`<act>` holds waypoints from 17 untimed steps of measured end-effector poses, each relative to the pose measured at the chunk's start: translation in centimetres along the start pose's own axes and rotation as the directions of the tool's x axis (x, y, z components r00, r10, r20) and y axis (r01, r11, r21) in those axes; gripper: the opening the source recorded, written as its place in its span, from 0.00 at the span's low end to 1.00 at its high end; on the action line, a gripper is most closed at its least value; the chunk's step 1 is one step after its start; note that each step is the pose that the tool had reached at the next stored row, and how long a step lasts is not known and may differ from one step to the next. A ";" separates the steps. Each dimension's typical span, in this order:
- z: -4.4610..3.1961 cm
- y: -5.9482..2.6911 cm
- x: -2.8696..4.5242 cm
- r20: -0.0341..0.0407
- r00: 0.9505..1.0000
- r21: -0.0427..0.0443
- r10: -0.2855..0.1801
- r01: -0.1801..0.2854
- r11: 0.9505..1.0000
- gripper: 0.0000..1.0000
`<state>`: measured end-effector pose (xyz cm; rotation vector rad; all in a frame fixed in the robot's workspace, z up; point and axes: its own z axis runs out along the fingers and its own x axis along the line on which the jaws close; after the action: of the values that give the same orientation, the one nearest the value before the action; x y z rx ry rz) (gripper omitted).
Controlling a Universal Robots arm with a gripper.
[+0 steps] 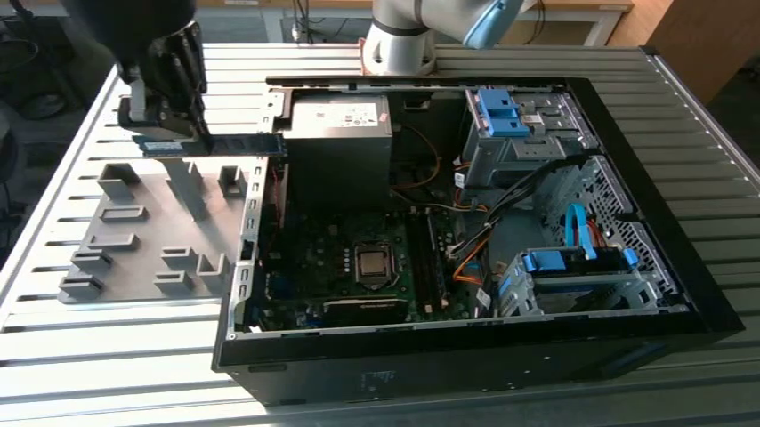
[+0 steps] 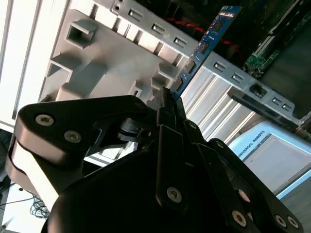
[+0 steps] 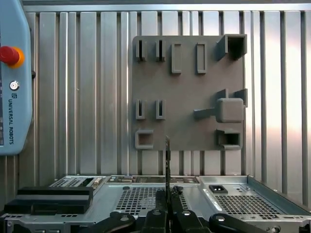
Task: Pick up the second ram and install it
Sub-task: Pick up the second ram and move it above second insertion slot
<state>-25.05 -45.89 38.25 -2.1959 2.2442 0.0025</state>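
Your jaws are gripping the ram (image 1: 231, 143) near its middle over the holder (image 1: 137, 245), beside the case (image 1: 475, 356). The first wrist view is showing the ram (image 3: 167, 153) edge-on; the second wrist view, its blue face.

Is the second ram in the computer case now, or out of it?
Out. The gripper holds the second ram in the air outside the PC case, near the grey holder plate.

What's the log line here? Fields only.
held: second ram, jaws shut on it | place: clear of grey holder tray, at PC case edge | installed: not yet
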 end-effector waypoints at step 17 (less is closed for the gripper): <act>0.04 -7.73 -0.17 0.000 1.000 -0.004 0.000 0.000 1.000 0.14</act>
<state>-17.32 -45.89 38.21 -2.1980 2.2465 0.0075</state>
